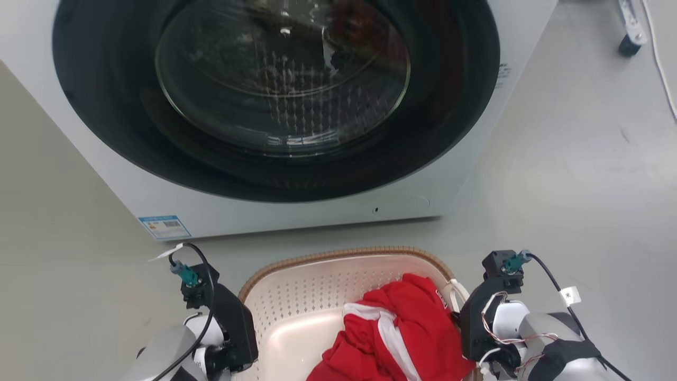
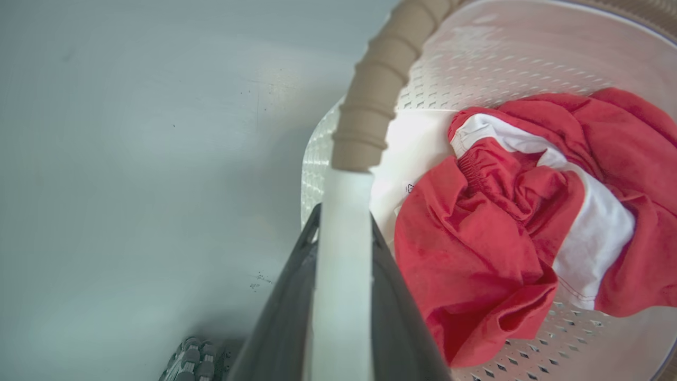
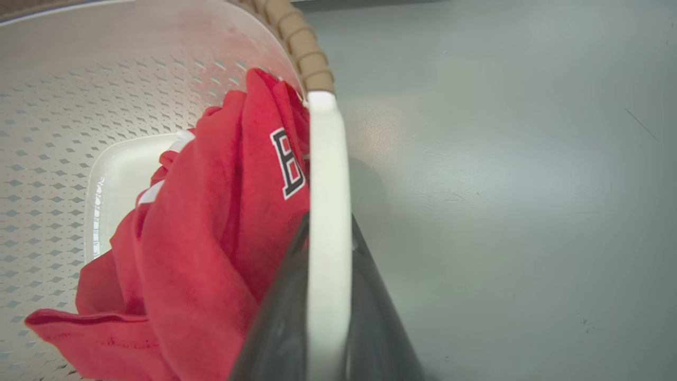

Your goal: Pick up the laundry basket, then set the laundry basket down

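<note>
cream laundry basket [image 1: 296, 296] clamped by both handles [image 2: 341, 238], floor [image 1: 582, 185] either side

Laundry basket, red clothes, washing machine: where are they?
laundry basket [image 1: 296, 296], head view, holey inner wall
red clothes [image 1: 423, 309], head view, crumpled middle
washing machine [image 1: 317, 216], head view, white front below door

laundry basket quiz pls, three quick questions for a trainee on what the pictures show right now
1. True or false: the laundry basket is empty.
2. What do the left gripper and the right gripper each clamp? A: the brown rim. B: a white loop handle. C: the perforated wall.
3. Fill in: in the head view, the appliance beyond the basket is a ___.

Key
1. False: a red and white garment lies in it.
2. B
3. washing machine
</note>
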Tool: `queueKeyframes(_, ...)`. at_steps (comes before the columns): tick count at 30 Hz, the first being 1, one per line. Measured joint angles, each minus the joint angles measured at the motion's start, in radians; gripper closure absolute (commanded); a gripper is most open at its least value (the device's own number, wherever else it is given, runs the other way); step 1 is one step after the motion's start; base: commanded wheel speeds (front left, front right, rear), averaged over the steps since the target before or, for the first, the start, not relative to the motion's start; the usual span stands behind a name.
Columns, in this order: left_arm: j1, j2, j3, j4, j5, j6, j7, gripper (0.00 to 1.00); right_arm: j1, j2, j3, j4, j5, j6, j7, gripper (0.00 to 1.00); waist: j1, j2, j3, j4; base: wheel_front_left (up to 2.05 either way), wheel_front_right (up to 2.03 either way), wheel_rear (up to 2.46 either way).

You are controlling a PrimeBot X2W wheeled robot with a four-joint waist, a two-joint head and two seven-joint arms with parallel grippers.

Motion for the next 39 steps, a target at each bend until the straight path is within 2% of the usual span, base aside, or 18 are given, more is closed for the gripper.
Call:
queueKeyframes(18, 0.085, 0.003, -0.062, 0.009, -0.075, 0.006, 0.045, 1.0, 0.079, 0.0, 0.036, 0.009, 0.051, 0.0, 0.06, 1.0, 0.0, 0.0, -0.18, 0.011, 0.0, 0.0, 0.0)
queueKeyframes(39, 0.108, 0.006, -0.107, 0.012, -0.124, 0.016, 0.048, 1.0, 0.11, 0.0, 0.047, 0.013, 0.095, 0.0, 0.069, 1.0, 0.0001, 0.0, -0.228, 0.015, 0.0, 0.0, 0.0)
